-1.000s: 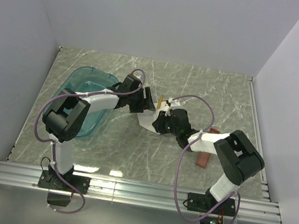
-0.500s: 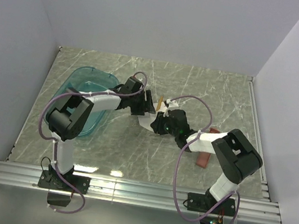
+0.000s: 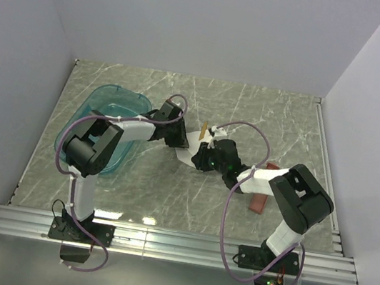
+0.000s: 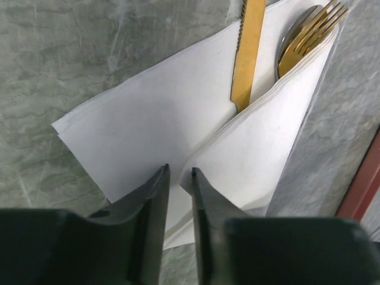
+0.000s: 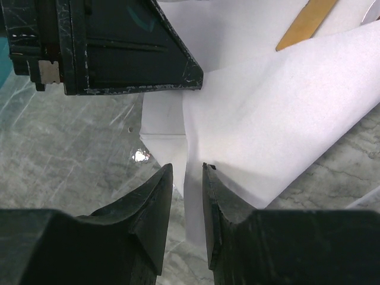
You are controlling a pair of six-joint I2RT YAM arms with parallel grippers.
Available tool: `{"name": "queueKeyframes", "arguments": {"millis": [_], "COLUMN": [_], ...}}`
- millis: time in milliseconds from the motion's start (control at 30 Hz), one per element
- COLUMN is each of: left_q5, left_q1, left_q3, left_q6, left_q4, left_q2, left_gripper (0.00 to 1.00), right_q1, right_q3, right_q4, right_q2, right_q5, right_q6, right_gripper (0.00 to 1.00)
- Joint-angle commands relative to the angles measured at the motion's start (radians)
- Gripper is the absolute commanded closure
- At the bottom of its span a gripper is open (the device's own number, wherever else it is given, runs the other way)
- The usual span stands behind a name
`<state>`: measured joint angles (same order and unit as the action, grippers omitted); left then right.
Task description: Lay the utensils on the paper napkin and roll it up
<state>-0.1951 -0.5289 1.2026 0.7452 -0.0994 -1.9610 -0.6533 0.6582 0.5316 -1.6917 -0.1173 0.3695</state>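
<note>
The paper napkin (image 4: 148, 119) lies on the marble with one flap folded over the utensils. A gold knife blade (image 4: 249, 53) and gold fork tines (image 4: 309, 29) over a spoon bowl stick out at its far end. In the top view the napkin (image 3: 186, 155) sits between both grippers, with a utensil tip (image 3: 204, 126) poking out. My left gripper (image 4: 178, 171) has its jaws drawn to a narrow slit at the flap's edge; whether it pinches the paper I cannot tell. My right gripper (image 5: 187, 166) is slightly open astride a fold of the napkin (image 5: 285, 107).
A translucent teal tub (image 3: 103, 100) stands left of the napkin, under the left arm. A reddish-brown tray (image 3: 260, 203) lies by the right arm, and its edge (image 4: 362, 184) shows in the left wrist view. The left gripper's body (image 5: 107, 41) fills the right wrist view's upper left.
The left gripper's jaws have narrowed from wide to a slit, and the left arm has shifted slightly. The right arm and the napkin have stayed put.
</note>
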Motion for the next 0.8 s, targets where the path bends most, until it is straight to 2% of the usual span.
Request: {"name": "queueKeyframes", "arguments": {"millis": [0, 200, 333, 533, 767], "left_q5": [0.023, -0.007, -0.014, -0.009, 0.002], "left_q1": [-0.003, -0.005, -0.006, -0.006, -0.008], "left_q3": [0.006, -0.028, -0.038, -0.021, -0.020], "left_q6": [-0.023, -0.027, -0.029, -0.038, -0.046], "left_q4": [-0.008, 0.036, 0.047, 0.029, 0.032], "left_q2": [-0.015, 0.008, 0.016, -0.001, 0.014], "left_gripper": [0.74, 0.83, 0.88, 0.99, 1.00], "right_q1": [-0.009, -0.005, -0.006, -0.006, -0.008], "right_q3": [0.020, 0.041, 0.060, 0.018, -0.022], "right_q4": [0.028, -0.031, -0.090, -0.093, -0.087], "right_q2": [-0.002, 0.056, 0.056, 0.056, 0.064], "right_q5": [0.004, 0.022, 0.054, 0.044, 0.028], "right_q6": [0.000, 0.052, 0.071, 0.088, 0.106], "right_gripper": [0.66, 0.70, 0.80, 0.86, 0.87]}}
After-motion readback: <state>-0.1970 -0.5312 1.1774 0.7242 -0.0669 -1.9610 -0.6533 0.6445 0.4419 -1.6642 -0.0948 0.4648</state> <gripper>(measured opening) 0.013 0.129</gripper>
